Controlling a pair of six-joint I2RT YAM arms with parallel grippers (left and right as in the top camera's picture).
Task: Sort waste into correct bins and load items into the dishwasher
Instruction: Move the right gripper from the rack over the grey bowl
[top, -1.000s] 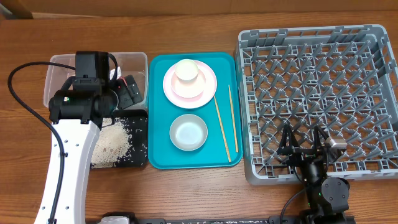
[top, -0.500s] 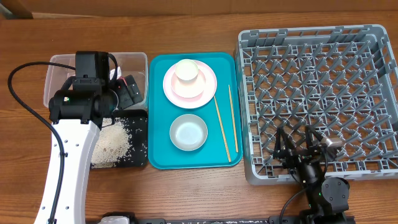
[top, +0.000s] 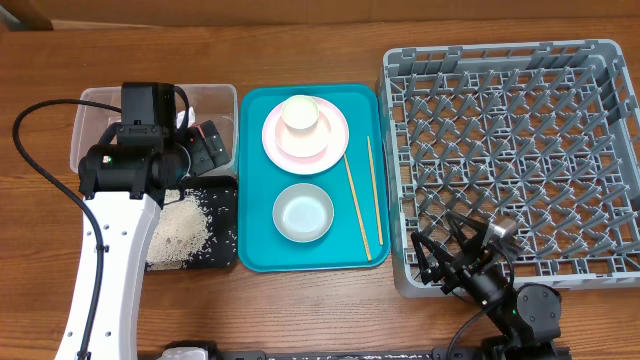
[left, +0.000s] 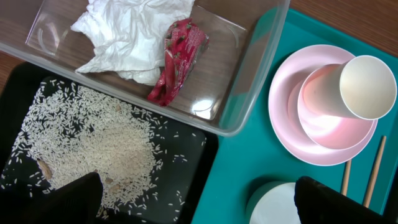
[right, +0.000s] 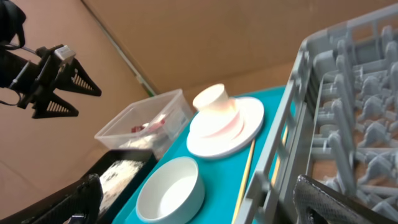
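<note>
- Left gripper (top: 212, 145) wide open, nothing held, hovering where tub (left: 249, 93) meets black tray (left: 205, 155).
- Right gripper (top: 445, 255) wide open, nothing held, at near-left corner of rack (top: 510, 150).
- Napkin (left: 134, 34) and red wrapper (left: 180, 59) touching, both inside tub.
- Rice (left: 93, 143) spread on black tray.
- Cup (top: 300, 113) on pink plate (top: 335, 135); plate, bowl (top: 303, 213) and chopsticks (top: 358, 205) on teal tray (top: 255, 170), between bins and rack.

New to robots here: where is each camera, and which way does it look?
Overhead: above the table, facing straight down; left arm and right arm show.
Left wrist: over the clear tub, facing down; dark fingertips at bottom.
Right wrist: low beside the rack, facing sideways across the teal tray; fingertips below.
Shared: pink plate, cup.
</note>
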